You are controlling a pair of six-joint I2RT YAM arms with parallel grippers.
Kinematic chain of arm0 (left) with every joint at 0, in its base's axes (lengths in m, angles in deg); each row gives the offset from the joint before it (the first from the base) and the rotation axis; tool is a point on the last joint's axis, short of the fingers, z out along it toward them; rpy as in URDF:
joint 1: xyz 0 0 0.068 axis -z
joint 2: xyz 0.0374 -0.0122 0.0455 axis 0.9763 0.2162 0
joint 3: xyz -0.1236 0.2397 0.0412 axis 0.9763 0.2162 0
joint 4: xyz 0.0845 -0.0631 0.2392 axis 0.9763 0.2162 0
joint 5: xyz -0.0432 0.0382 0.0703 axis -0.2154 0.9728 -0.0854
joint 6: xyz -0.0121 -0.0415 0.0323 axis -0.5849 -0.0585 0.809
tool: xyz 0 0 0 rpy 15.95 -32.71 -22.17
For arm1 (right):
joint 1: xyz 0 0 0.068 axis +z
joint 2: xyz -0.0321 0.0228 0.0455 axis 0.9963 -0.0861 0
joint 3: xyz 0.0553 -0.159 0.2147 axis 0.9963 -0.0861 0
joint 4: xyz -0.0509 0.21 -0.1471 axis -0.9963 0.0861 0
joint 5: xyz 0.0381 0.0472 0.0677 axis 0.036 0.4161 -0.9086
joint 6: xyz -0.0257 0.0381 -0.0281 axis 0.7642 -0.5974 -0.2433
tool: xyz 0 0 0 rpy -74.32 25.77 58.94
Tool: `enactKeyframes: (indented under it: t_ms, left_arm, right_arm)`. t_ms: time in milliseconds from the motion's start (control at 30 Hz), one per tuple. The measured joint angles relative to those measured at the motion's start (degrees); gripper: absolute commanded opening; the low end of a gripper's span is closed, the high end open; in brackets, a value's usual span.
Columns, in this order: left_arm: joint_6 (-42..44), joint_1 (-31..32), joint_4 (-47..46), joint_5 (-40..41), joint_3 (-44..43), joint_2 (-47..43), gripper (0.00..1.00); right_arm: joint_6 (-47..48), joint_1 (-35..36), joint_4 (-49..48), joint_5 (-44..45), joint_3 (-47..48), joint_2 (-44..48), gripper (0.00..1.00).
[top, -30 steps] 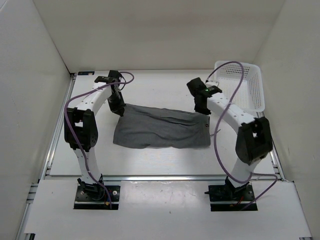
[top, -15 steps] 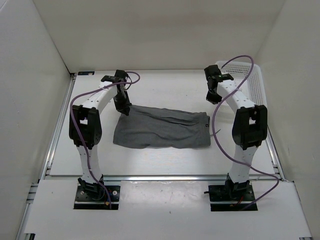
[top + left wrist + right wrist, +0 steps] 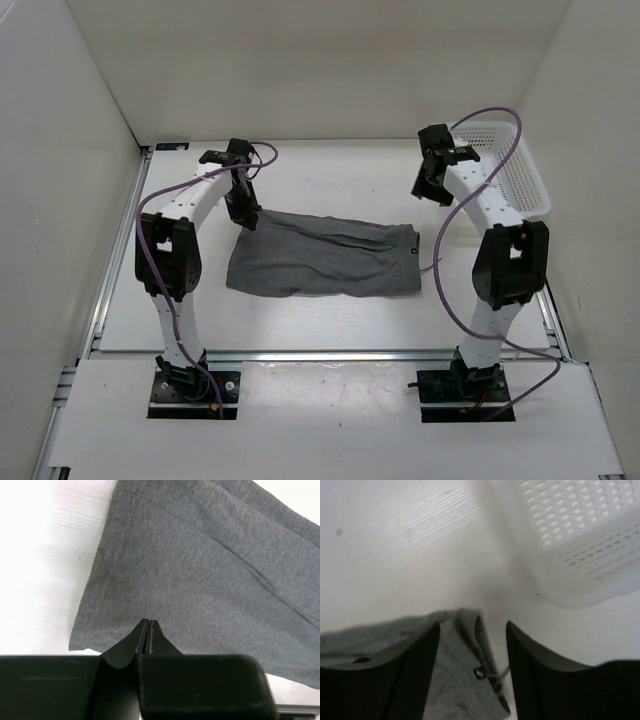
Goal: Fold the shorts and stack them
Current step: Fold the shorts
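1. At the centre of the white surface [image 3: 330, 320], betw. the two arms: grey shorts [image 3: 320, 258], lying flat and stretched L-R, waistband end to the right, hem end to the left, a few creases along the far edge.
2. Far right corner: white mesh basket [image 3: 527, 190], apart from the shorts, just behind the right arm's wrist.
3. Left claw [image 3: 245, 215] is at the shorts' far left corner. Wrist cam shows the fingers pressed together w/ no gap [image 3: 149, 625], tips over grey fabric. Can't tell if any cloth is pinched.
4. Right claw [image 3: 428, 190] hangs above the surface near the far right corner of the shorts, close to the basket. Fingers are apart and hold nothing [image 3: 472, 630]; waistband shows betw. them, below.
5. Thin pale drawstring [image 3: 433, 264] pokes out past the waistband end.
6. Small dark tag [image 3: 478, 672] on the waistband.
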State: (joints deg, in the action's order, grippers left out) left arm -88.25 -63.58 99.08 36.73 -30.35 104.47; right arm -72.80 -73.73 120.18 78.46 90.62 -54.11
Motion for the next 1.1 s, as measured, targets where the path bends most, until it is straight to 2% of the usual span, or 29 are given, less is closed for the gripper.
enactKeyframes:
  t_ms: [67,233,300,400,433,500,533,667,700,833,1033,1100]
  left_arm:
    - [-0.24,0.02,0.09,0.07,0.11,-0.46,0.13]
    - [-0.5,0.04,0.11,0.31,3.15,-4.66,0.14]
    - [-0.81,0.11,-0.07,0.96,6.05,-8.09,0.19]
    - [-1.49,0.13,-0.02,1.92,11.43,-15.41,0.33]
    - [-1.79,0.13,-0.57,2.21,13.7,-18.43,0.52]
    - [-2.25,0.13,-0.98,2.67,17.73,-24.06,0.69]
    - [-2.73,0.13,-1.29,2.89,19.76,-26.88,0.74]
    - [-4.02,-0.52,-2.14,3.3,25.42,-32.3,0.77]
    - [-4.15,-1.05,-2.71,3.26,26.38,-31.95,0.83]
    - [-3.69,-4.52,-5.29,3.17,27.32,-24.63,0.95]
    - [-1.07,-6.05,-8.44,2.1,23.02,-9.97,0.98]
    - [-0.11,-5.88,-9.66,0.57,21.16,-6.08,0.94]
  right_arm:
    - [0.42,2.93,-0.11,-0.79,-1.46,3.67,0.86]
    - [0.26,8.79,-1.64,-2.51,-6.78,13.73,0.93]
    - [0.37,9.84,-2.64,-3.69,-10.64,18.14,0.98]
    - [0.57,10.84,-4.13,-5.16,-18.25,24.63,1.0]
    - [0.57,11.02,-4.5,-5.62,-20.87,26.56,1.0]
    - [0.61,11.28,-4.24,-6.27,-25.07,29.11,1.0]
    - [0.59,11.3,-4.26,-6.47,-26.73,29.79,1.0]
    - [0.31,11.28,-4.68,-7.91,-32.74,30.38,1.0]
    - [0.13,11.28,-4.66,-8.63,-34.29,30.38,1.0]
    - [-0.68,11.3,-4.7,-11.76,-38.14,30.58,1.0]
    - [-1.11,11.3,-4.63,-12.61,-38.64,34.8,1.0]
    - [-1.09,11.3,-4.59,-12.41,-38.64,36.0,1.0]
